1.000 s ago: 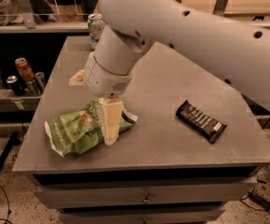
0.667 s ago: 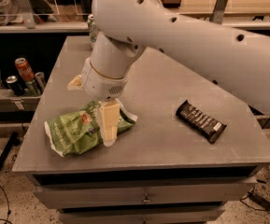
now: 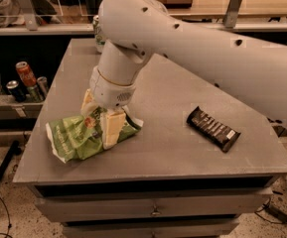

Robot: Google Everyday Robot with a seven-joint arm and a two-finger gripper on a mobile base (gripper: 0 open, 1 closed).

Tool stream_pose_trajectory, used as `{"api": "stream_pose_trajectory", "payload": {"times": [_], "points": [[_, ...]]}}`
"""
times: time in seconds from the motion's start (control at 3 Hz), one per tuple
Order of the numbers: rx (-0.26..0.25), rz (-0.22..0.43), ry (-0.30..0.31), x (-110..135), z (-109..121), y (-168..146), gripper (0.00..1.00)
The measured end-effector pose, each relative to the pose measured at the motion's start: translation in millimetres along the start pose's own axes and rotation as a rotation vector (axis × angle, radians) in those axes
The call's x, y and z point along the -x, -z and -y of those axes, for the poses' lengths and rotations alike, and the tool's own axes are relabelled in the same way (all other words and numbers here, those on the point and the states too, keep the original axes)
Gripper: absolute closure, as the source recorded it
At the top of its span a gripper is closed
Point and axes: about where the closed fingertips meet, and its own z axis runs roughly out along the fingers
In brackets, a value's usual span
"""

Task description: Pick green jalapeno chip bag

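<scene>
The green jalapeno chip bag (image 3: 78, 135) lies crumpled on the front left of the grey table (image 3: 173, 98). My gripper (image 3: 101, 117) points down over the bag's right half. One cream finger (image 3: 114, 129) presses on the bag's near side, and the other finger (image 3: 87, 103) is at its far side. The bag's upper right part lies between them. The bag still rests on the table. The wrist hides part of the bag.
A dark brown candy bar (image 3: 213, 129) lies on the table's right side. A green-and-white soda can (image 3: 98, 33) stands at the back, partly hidden by my arm. Several cans (image 3: 26, 78) stand on a low shelf to the left.
The wrist has come down toward the bag. The far finger has moved closer to the near one, narrowing the gap around the bag. The bag has hardly shifted.
</scene>
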Motion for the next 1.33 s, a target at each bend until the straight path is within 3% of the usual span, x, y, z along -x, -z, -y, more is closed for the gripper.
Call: {"api": "stream_pose_trajectory", "payload": {"times": [0.67, 1.0, 1.33], "points": [[0.006, -0.007, -0.005, -3, 2, 3, 0.87], [0.006, -0.007, -0.005, -3, 2, 4, 1.0], [-0.043, -0.063, -0.033, -25, 20, 31, 1.0]]}}
